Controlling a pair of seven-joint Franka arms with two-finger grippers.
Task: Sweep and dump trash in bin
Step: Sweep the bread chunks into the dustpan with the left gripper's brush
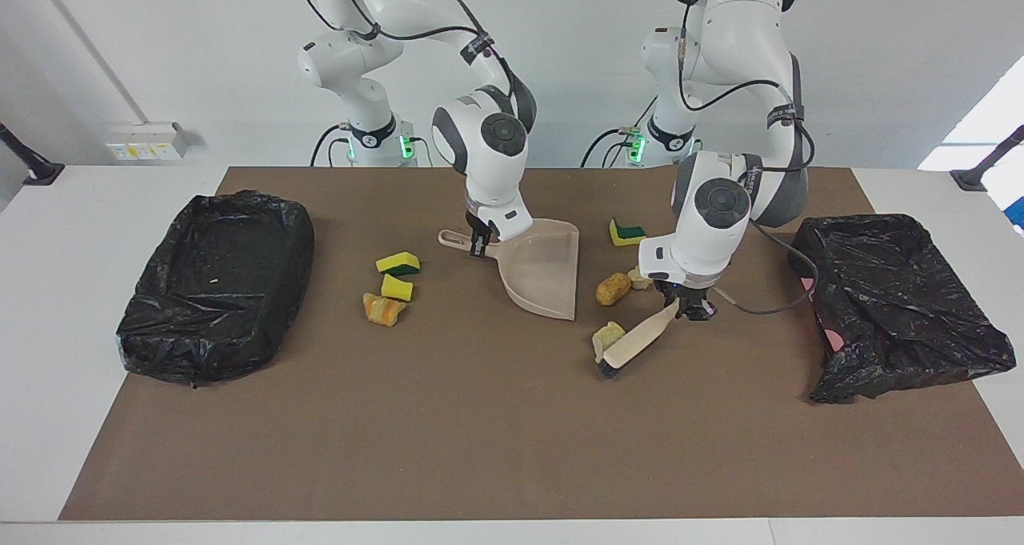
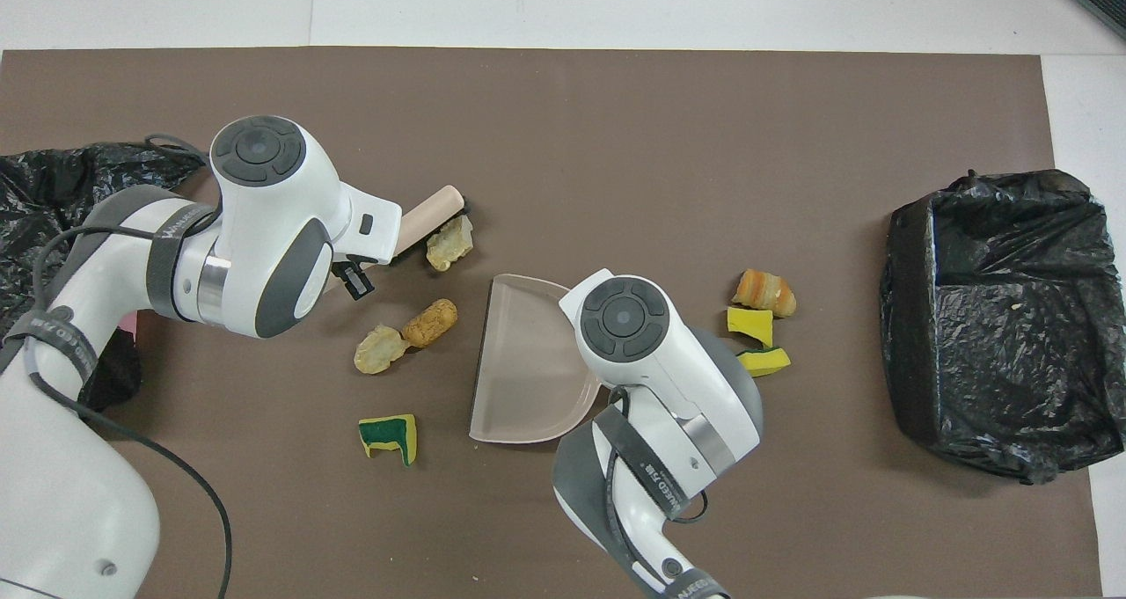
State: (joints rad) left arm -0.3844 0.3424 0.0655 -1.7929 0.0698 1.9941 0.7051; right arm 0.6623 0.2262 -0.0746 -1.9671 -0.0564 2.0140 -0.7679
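1. While the left gripper (image 1: pixel 690 311) clamps the brush (image 1: pixel 634 346) handle, bristles touch a cream scrap (image 1: pixel 606 336); the brush's long axis slants away from the robots.
2. Dustpan (image 1: pixel 544 277), clenched by the right gripper (image 1: pixel 478 249), lies nearer the robots, mouth toward the scrap.

Bare mat (image 1: pixel 480 433) around scattered scraps (image 1: pixel 395 263)

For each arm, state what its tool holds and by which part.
Left tool: brush, by its handle end. Right tool: dustpan, by its handle.
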